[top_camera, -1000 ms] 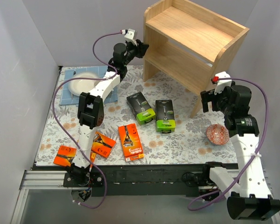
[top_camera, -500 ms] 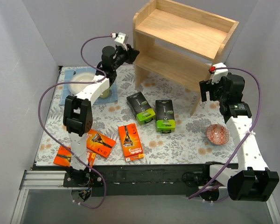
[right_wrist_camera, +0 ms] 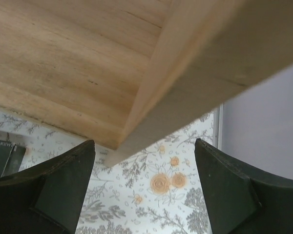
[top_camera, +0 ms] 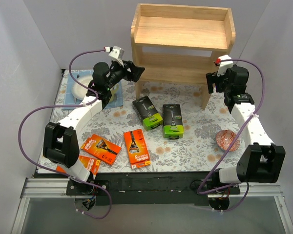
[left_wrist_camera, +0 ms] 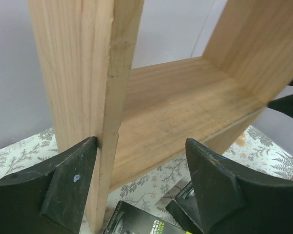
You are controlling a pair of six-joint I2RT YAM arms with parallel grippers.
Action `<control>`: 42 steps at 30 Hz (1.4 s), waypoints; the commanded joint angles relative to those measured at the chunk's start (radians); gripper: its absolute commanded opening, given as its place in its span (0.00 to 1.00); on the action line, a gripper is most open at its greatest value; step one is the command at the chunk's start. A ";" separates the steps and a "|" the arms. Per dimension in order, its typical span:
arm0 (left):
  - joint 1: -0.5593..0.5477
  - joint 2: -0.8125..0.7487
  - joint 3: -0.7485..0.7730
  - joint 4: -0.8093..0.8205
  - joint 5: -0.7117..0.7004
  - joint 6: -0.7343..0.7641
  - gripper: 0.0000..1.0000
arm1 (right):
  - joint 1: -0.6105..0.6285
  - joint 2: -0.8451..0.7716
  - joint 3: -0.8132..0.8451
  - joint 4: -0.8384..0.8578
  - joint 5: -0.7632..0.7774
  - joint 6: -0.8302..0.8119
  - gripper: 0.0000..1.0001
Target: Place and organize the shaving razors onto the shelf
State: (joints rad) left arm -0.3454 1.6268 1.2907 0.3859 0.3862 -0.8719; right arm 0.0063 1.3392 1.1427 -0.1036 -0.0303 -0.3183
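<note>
Where the shelf stands upright at the far side, I find the orange packs and green packs lying on the floral cloth in front. Left gripper and right gripper straddle its side panels, jaws spread, grasping nothing.

Top camera looks down from the near edge across the table; wrist cameras sit close to the shelf, at its left and right ends.
</note>
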 commanded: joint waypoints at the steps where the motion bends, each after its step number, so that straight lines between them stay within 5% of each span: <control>1: -0.024 -0.050 0.004 -0.007 0.008 -0.013 0.75 | 0.004 0.072 0.089 0.076 -0.029 0.001 0.89; 5: -0.023 -0.031 0.044 -0.044 -0.058 0.003 0.82 | 0.003 0.068 0.107 0.048 -0.022 0.030 0.89; 10: -0.024 -0.137 -0.008 -0.172 0.028 0.126 0.89 | 0.003 -0.067 0.049 -0.077 0.014 0.114 0.93; 11: -0.024 -0.172 -0.022 -0.211 0.032 0.140 0.98 | 0.003 -0.125 0.040 -0.149 -0.002 0.123 0.93; 16: -0.021 -0.404 -0.172 -0.451 0.037 0.105 0.98 | 0.003 -0.302 -0.069 -0.335 -0.115 0.067 0.93; 21: -0.020 -0.518 -0.399 -0.446 0.125 -0.022 0.98 | 0.003 -0.350 -0.084 -0.484 -0.216 0.028 0.92; 25: -0.021 -0.472 -0.534 -0.308 0.138 -0.220 0.97 | 0.004 -0.316 -0.106 -0.466 -0.335 0.068 0.89; 29: -0.066 -0.311 -0.472 -0.379 0.124 -0.052 0.95 | 0.021 -0.197 -0.176 -0.392 -0.408 0.252 0.84; 32: -0.124 -0.257 -0.430 -0.438 0.197 -0.041 0.92 | 0.082 -0.118 -0.186 -0.374 -0.410 0.237 0.79; 37: -0.309 -0.174 -0.403 -0.420 0.065 -0.038 0.90 | 0.130 -0.080 -0.244 -0.309 -0.372 0.284 0.80; 42: -0.345 -0.119 -0.441 -0.284 0.057 -0.176 0.82 | 0.155 -0.084 -0.326 -0.324 -0.365 0.338 0.79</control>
State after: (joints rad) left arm -0.6849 1.4868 0.8597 -0.0082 0.4767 -0.9550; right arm 0.1482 1.2663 0.8742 -0.4641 -0.3923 -0.0498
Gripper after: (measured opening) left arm 0.853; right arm 0.793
